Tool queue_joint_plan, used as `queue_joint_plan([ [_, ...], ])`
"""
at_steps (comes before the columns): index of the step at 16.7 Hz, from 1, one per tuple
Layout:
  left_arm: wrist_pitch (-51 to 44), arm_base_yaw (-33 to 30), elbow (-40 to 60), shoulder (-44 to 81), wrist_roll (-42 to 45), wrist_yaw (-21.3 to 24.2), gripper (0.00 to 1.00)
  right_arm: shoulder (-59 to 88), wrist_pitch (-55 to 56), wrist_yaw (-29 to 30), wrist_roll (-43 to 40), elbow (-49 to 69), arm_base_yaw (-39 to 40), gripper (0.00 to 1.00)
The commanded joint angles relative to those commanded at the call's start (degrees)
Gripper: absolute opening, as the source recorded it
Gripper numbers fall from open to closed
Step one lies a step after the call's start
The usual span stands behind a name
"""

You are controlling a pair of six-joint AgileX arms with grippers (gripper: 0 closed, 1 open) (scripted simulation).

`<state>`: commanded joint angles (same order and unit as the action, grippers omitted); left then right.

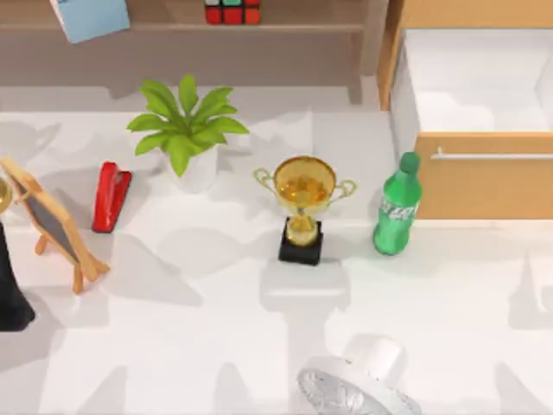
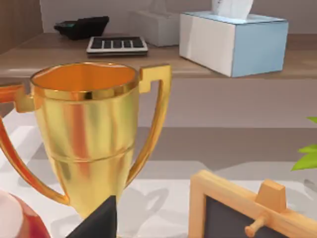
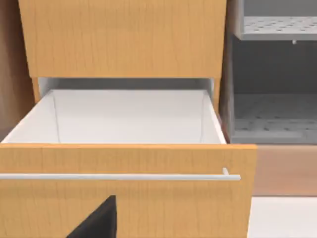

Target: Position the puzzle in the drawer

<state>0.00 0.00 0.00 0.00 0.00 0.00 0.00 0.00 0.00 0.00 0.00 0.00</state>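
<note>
So from the top view, the puzzle [image 1: 232, 11] is sitting up on the brown shelf [image 1: 294, 28], way back behind the trophy [image 1: 303, 201], and the drawer [image 1: 471, 91] is already pulled out, back and to the right of that trophy, white inside with nothing in it. Left arm [image 1: 10, 285] is far left of the trophy. Left wrist view looks past another trophy [image 2: 89, 134] at a tissue box [image 2: 233, 42], can't tell the claw's state. Right wrist view stares straight at the drawer's handle [image 3: 119, 176]; can't tell that claw either. Cube's about midway, so honestly either arm could take it.
</note>
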Motion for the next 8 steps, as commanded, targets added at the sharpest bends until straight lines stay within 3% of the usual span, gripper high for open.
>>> queue_joint_plan([
  [8,0.00,0.00,0.00,0.00,0.00,0.00,1.00,12.00,3.79,4.44,0.23,9.35,4.37,1.00],
])
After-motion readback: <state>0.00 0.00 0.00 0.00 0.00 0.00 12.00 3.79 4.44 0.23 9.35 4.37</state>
